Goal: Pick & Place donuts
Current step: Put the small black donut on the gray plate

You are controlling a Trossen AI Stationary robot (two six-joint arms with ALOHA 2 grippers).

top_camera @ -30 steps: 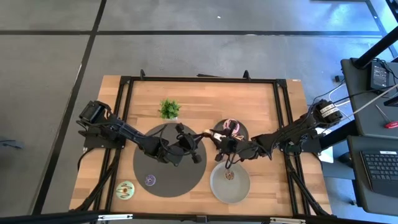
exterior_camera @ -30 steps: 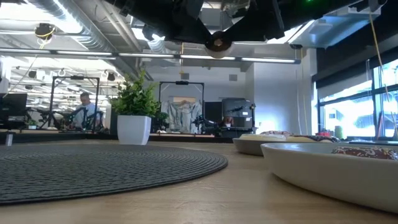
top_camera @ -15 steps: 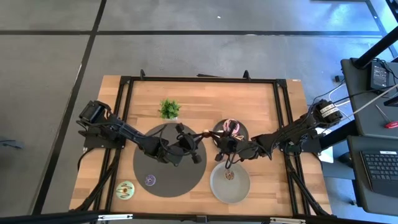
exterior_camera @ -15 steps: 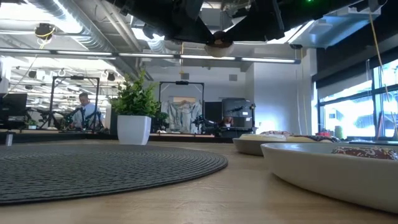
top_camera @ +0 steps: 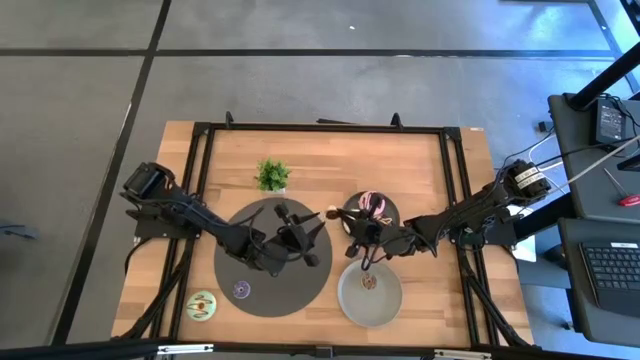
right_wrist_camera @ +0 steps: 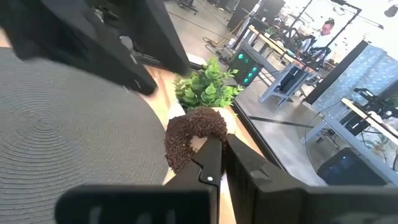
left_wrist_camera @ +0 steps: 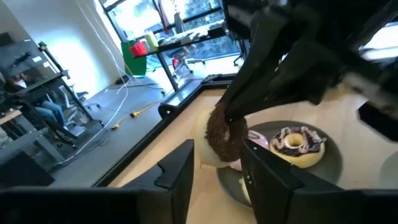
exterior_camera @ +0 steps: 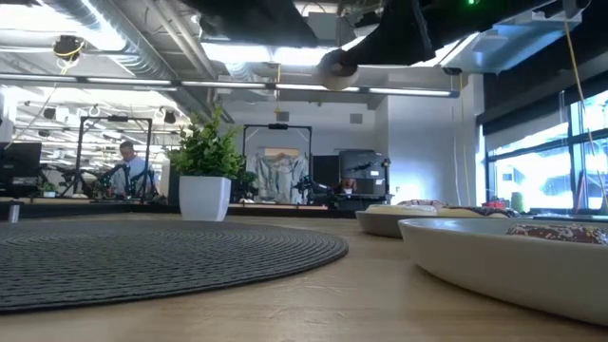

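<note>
A brown sprinkled donut (top_camera: 333, 214) hangs above the table between the two arms, with my right gripper (top_camera: 346, 223) shut on it. My left gripper (top_camera: 316, 236) stands open just left of it. In the left wrist view its fingers stand on either side of the donut (left_wrist_camera: 222, 134) without touching. A purple donut (top_camera: 241, 290) lies on the dark round mat (top_camera: 265, 265). A green donut (top_camera: 203, 305) lies on the wood at the near left. Pink and white donuts (left_wrist_camera: 292, 140) lie on the small dark plate (top_camera: 385, 212). My right gripper pinches the donut's ring (right_wrist_camera: 198, 144) between its two fingers, on the side of the ring toward the gripper. The fingers come about level from the table's right. The donut stands on edge, lifted clear of the table and the mat.
A grey plate (top_camera: 388, 300) at the near right holds a brown donut (top_camera: 369, 283). A small green plant in a white pot (top_camera: 271, 175) stands beyond the mat. Black frame rails run along the table's edges.
My left gripper has opened, let go of the brown donut and drawn back a little toward the table's left. The donut stays in the air at the same spot, held by my right gripper alone.
</note>
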